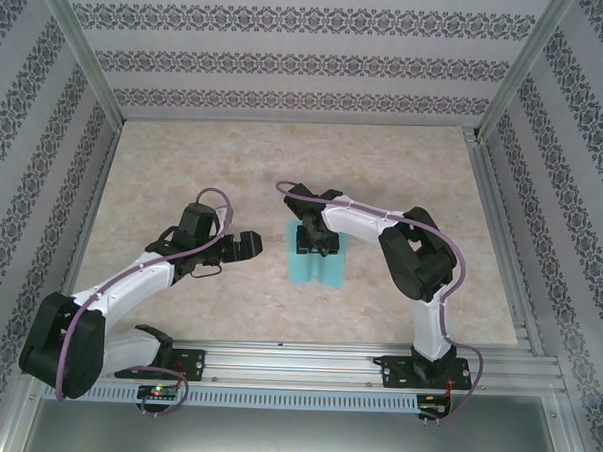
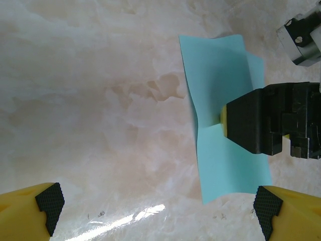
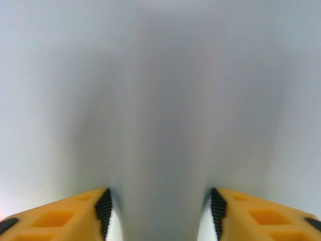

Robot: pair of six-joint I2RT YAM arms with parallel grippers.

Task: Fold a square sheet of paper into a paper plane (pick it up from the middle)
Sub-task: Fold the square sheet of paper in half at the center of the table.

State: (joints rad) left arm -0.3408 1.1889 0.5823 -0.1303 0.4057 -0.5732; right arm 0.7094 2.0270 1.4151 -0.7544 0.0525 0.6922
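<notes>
The turquoise square sheet of paper (image 1: 316, 272) lies on the marble table, near the middle. My right gripper (image 1: 317, 243) is closing its jaws on the sheet's middle. In the left wrist view the sheet (image 2: 220, 75) buckles into a waist where the right gripper (image 2: 224, 120) meets it. In the right wrist view the paper (image 3: 160, 100) rises as a blurred hump between the half-closed jaws of the right gripper (image 3: 159, 213), reaching both black pads (image 3: 104, 208), which still stand apart. My left gripper (image 1: 249, 246) hovers open just left of the sheet, nothing between its fingers (image 2: 50, 203).
The marble tabletop (image 1: 184, 171) spreads wide behind and to the left of the sheet. Aluminium frame rails (image 1: 356, 361) run along the near edge and the sides. Patterned walls close in the cell.
</notes>
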